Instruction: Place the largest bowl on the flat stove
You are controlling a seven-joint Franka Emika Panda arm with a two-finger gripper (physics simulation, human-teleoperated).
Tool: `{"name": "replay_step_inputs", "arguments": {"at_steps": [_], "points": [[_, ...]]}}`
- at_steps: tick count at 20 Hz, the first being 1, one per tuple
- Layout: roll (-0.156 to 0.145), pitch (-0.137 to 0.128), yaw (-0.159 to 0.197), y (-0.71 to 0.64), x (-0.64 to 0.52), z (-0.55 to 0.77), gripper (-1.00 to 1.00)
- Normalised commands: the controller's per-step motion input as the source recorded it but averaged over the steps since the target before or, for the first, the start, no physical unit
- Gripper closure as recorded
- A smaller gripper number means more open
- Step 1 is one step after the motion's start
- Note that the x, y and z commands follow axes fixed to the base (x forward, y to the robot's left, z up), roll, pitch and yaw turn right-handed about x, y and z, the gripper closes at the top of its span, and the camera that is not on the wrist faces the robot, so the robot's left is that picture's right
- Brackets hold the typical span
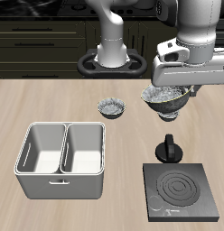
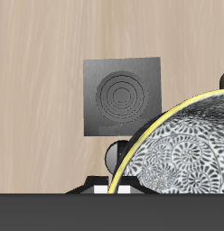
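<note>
My gripper [image 1: 171, 92] is shut on the rim of the largest bowl [image 1: 166, 102], a ruffled grey-white bowl with a patterned inside, and holds it just above the table toward the back. In the wrist view the bowl [image 2: 186, 149] fills the near field and shows a yellowish rim. The flat stove [image 1: 182, 191] is a dark square plate with ring marks near the table's front edge, nearer the front than the bowl. Its black round knob [image 1: 168, 147] stands at the stove's back edge. The stove [image 2: 123, 95] and knob [image 2: 114, 156] also show in the wrist view.
A smaller ruffled bowl [image 1: 112, 107] sits on the table beside the held bowl. A grey two-compartment bin [image 1: 64, 159] stands near the front edge, beside the stove. The robot's base [image 1: 112, 56] is at the table's back. A third bowl is partly in view just below the held bowl.
</note>
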Motion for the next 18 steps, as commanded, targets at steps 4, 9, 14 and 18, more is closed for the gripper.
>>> {"name": "replay_step_inputs", "arguments": {"at_steps": [4,9,14,18], "points": [[0.0,0.017,-0.028,0.16,0.3,0.07,1.0],[0.013,0.03,0.015,0.17,0.36,0.03,1.0],[-0.001,0.006,0.041,0.21,0.42,0.08,1.0],[-0.026,0.006,0.009,0.1,0.37,0.07,1.0]]}}
